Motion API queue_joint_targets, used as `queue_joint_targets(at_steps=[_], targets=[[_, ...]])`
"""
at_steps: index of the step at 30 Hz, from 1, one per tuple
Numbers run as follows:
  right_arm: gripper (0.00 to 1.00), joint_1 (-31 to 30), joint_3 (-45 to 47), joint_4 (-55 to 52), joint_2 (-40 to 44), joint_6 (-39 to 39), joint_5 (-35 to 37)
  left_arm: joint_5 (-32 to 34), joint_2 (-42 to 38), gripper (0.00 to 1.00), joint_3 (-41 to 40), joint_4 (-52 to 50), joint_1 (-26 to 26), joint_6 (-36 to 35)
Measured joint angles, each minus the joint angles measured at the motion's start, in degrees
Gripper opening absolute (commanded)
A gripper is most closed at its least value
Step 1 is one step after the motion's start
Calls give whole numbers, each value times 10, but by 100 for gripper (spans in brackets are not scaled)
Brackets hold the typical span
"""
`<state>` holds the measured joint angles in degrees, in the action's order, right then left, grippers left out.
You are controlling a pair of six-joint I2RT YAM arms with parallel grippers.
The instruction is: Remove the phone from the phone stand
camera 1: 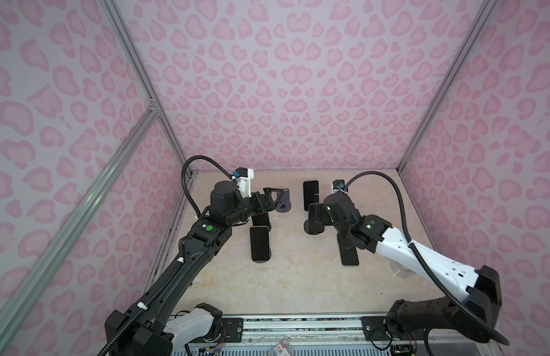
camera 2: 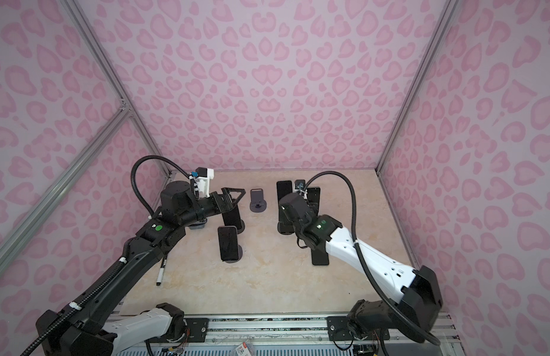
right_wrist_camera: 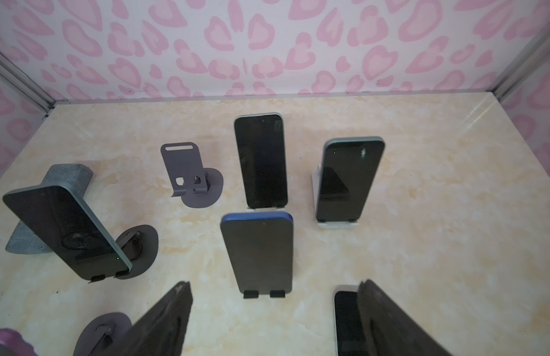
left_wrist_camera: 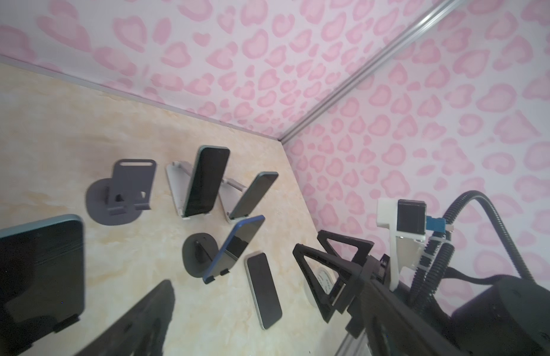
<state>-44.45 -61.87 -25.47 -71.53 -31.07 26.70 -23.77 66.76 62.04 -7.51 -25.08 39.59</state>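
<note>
Glossy black glass in a blue rounded rim marks the phone (right_wrist_camera: 256, 252) judged next, leant right of centre on a matte dark grey phone stand (left_wrist_camera: 196, 255) whose two small hooks catch its lower edge. It is best gripped across its long sides and lifted clear of the hooks. The jaws of the right gripper (right_wrist_camera: 273, 286) are seen wide and empty just near of it, those of the left gripper (camera 2: 229, 197) open too.

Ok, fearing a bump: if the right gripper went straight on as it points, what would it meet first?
Likely the blue-edged black phone on its dark stand, dead ahead of the open right gripper; depth unclear.
</note>
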Motion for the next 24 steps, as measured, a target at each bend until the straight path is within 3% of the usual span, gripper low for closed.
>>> queue_joint_targets(at_steps=[5,9,17,24], targets=[[98,7,115,21,126,-29,2,-21,17,97,4,2,-28,-6],[98,37,127,24,150,-33,-38,-38,19,97,7,5,-45,-16],[98,80,21,20,3,21,-142,-39,35,97,9,4,-47,-32],[99,97,-71,23,-131,39,-160,-39,37,96,9,4,-47,-37]])
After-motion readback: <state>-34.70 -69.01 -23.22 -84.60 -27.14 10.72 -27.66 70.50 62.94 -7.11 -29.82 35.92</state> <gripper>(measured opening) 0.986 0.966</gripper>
